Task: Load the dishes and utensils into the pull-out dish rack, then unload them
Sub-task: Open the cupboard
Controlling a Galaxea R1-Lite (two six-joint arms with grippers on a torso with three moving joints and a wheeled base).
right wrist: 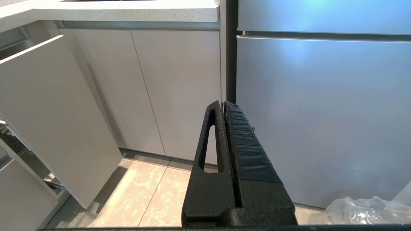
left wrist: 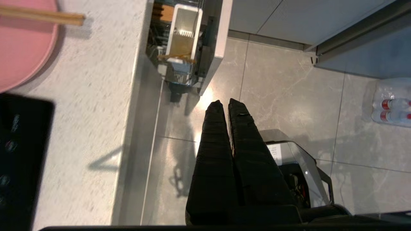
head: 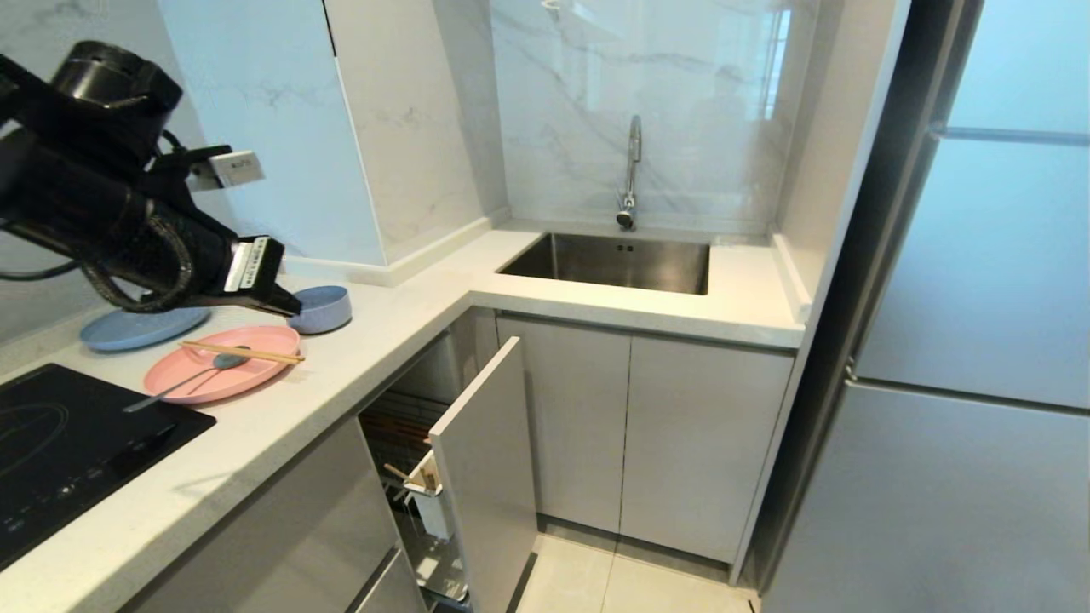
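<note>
jaws: both pressed together, empty | left gripper (left wrist: pixel 224 104) above floor beside pulled-out dish rack (head: pixel 477 460) | right gripper (right wrist: pixel 223 104) facing fridge (right wrist: pixel 321 112)

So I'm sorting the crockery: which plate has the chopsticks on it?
The salmon-pink plate; chopsticks and spoon lie on it. The light blue plate behind carries neither.

Open countertop (head: pixel 358 362) right of pink plate (head: pixel 223 364)
</note>
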